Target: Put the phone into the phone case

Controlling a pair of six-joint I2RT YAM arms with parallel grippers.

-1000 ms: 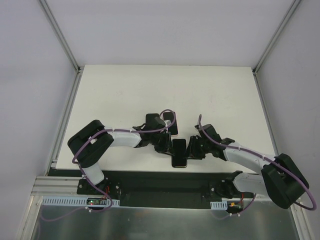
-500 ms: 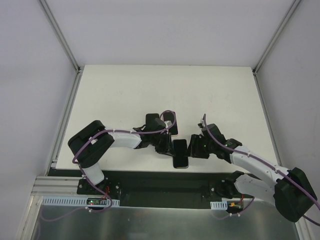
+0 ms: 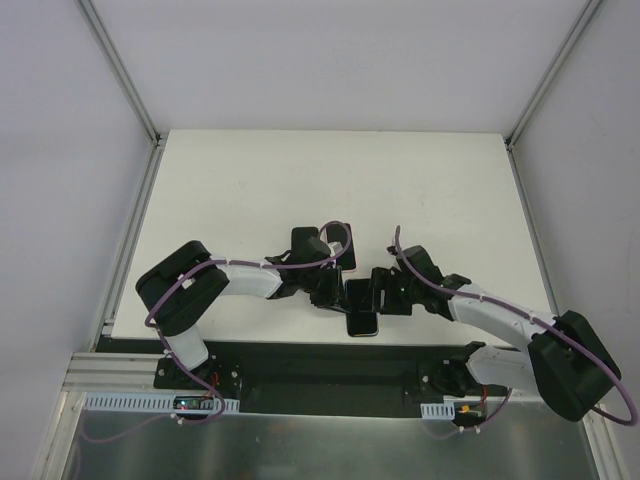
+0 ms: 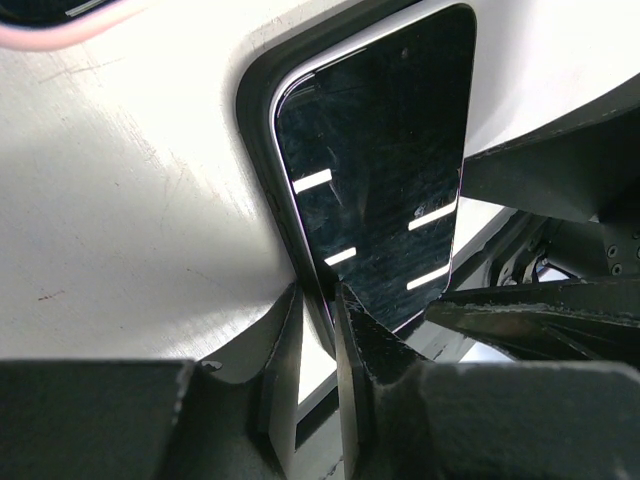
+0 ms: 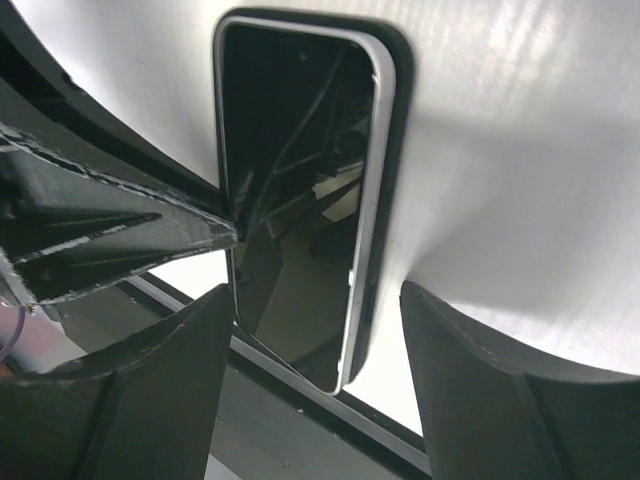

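The phone [image 3: 361,320] lay on the surface [image 3: 250,200] at 6 o'clock from its centre, long axis running 12 to 6, its 6 o'clock end at the near edge. The case [image 4: 252,100] lay under it, rim around one end and the adjoining long sides; how fully the phone sat in could not be told. The left end effector [image 3: 335,291] stood at the phone's 9 o'clock, its fingers [image 4: 285,340] one on each side of that long edge. The right end effector [image 3: 379,293] stood at 3 o'clock, fingers flanking the phone's width. A flat item [image 3: 344,255] lay at the phone's 11 o'clock, behind the left end effector.
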